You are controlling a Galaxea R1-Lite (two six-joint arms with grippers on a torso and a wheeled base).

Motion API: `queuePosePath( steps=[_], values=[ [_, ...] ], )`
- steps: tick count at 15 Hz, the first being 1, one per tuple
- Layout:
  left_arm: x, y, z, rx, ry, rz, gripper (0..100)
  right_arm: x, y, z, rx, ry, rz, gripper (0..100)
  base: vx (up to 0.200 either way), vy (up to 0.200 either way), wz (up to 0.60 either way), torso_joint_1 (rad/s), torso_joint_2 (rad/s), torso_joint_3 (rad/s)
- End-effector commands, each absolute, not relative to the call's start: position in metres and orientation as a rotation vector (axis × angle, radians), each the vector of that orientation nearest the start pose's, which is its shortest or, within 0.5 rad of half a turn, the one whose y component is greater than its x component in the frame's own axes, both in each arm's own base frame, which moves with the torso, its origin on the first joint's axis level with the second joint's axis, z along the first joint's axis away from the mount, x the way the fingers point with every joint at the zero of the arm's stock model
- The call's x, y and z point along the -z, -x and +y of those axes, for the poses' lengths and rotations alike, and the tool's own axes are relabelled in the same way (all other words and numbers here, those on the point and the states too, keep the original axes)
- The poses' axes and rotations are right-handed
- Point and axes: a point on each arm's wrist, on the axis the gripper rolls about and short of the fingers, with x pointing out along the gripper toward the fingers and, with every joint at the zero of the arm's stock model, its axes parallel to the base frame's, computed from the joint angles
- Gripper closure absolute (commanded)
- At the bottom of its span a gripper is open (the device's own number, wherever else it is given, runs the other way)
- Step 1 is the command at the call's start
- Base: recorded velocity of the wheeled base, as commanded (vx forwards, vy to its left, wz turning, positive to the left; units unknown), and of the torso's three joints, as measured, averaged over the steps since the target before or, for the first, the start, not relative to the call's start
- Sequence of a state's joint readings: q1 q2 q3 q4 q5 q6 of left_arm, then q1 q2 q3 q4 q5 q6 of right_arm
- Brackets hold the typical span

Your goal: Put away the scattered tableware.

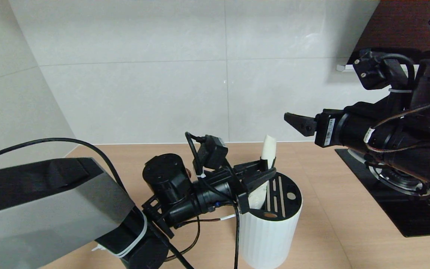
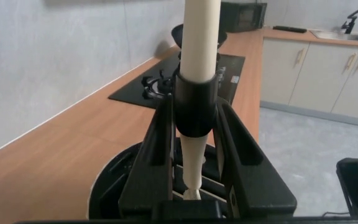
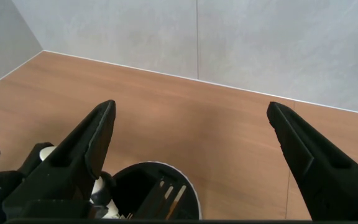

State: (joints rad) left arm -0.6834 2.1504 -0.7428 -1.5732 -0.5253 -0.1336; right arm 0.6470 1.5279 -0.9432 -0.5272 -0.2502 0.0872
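A white ribbed utensil holder (image 1: 271,231) with a black slotted top (image 2: 114,180) stands on the wooden counter. My left gripper (image 1: 263,172) is shut on a cream-handled utensil (image 1: 269,147), which stands upright with its lower end inside the holder's large opening. In the left wrist view the handle (image 2: 201,50) rises between the fingers (image 2: 161,134). My right gripper (image 1: 299,124) hovers higher up, to the right of the holder. It is open, its fingers (image 3: 86,149) spread wide with nothing between them, above the holder (image 3: 154,193).
A black cooktop (image 1: 405,213) is set into the counter at the right, under my right arm, with a burner (image 2: 154,84). A tiled wall (image 1: 162,74) runs behind the counter. Bare wooden counter (image 1: 323,179) lies between holder and cooktop.
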Motion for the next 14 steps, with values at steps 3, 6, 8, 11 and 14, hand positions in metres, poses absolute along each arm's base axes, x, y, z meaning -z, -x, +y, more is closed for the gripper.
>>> queuePosePath(
  steps=[3, 6, 8, 11, 14],
  values=[
    [-0.119, -0.281, -0.242, 1.175, 0.141, -0.148, 0, -0.26, -0.224, 0.162, -0.395, -0.061, 0.07, 0, 0.0, 0.0, 0.0, 0.0, 0.0, 0.0],
    [-0.128, -0.284, -0.244, 1.166, 0.151, -0.186, 0, -0.26, -0.224, 0.162, -0.395, -0.061, 0.07, 0, 0.0, 0.0, 0.0, 0.0, 0.0, 0.0],
    [-0.133, -0.282, -0.242, 1.146, 0.155, -0.196, 0, -0.26, -0.224, 0.162, -0.395, -0.061, 0.07, 0, 0.0, 0.0, 0.0, 0.0, 0.0, 0.0],
    [-0.149, -0.253, -0.225, 1.158, 0.159, -0.191, 0, -0.261, -0.223, 0.162, -0.395, -0.062, 0.067, 0, 0.0, 0.0, 0.0, 0.0, 0.0, 0.0],
    [-0.169, -0.23, -0.209, 1.168, 0.176, -0.218, 0, -0.262, -0.222, 0.161, -0.395, -0.064, 0.063, 0, 0.0, 0.0, 0.0, 0.0, 0.0, 0.0]
  ],
)
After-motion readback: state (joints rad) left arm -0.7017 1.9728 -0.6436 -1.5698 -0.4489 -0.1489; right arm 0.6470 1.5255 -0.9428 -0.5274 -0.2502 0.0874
